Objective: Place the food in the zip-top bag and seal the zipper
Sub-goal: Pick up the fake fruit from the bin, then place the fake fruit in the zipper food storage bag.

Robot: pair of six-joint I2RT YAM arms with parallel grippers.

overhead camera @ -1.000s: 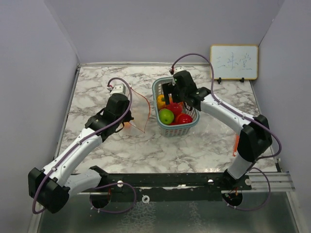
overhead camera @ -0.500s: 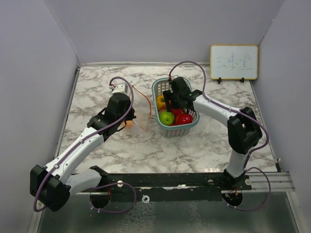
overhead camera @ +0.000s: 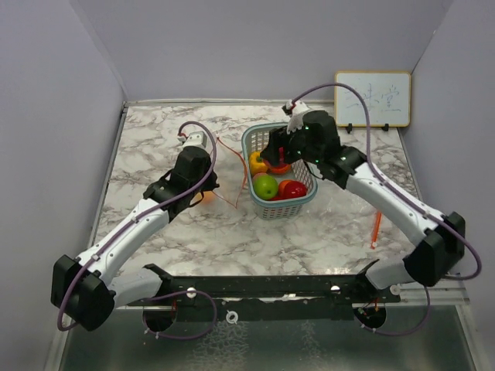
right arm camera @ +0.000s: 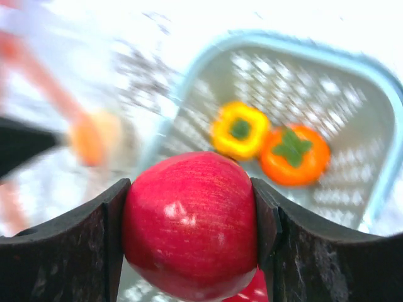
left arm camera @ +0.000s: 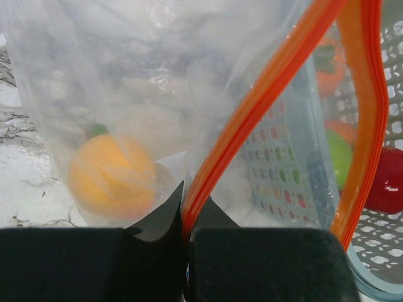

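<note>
The clear zip-top bag [overhead camera: 230, 174] stands left of the teal basket [overhead camera: 267, 210]. My left gripper [left arm camera: 186, 234] is shut on its red-orange zipper [left arm camera: 264, 94] and holds the mouth up. One orange fruit [left arm camera: 112, 176] lies inside the bag. My right gripper [right arm camera: 190, 207] is shut on a red apple [right arm camera: 189, 236], lifted above the basket [right arm camera: 390, 94]. In the top view the right gripper [overhead camera: 280, 151] hovers over the basket's left half. A yellow pepper [right arm camera: 239, 130] and an orange persimmon [right arm camera: 294, 154] lie in the basket, with a green apple [overhead camera: 265, 185] and a red fruit [overhead camera: 292, 189].
A small whiteboard [overhead camera: 372, 99] leans on the back wall at the right. A thin orange-red stick [overhead camera: 376, 229] lies on the marble table [overhead camera: 155, 131] right of the basket. Purple walls close in both sides.
My right gripper dipped into the basket, then rose with the red apple in it as the arm swung out right. My left gripper keeps hold of the bag, barely shifted.
</note>
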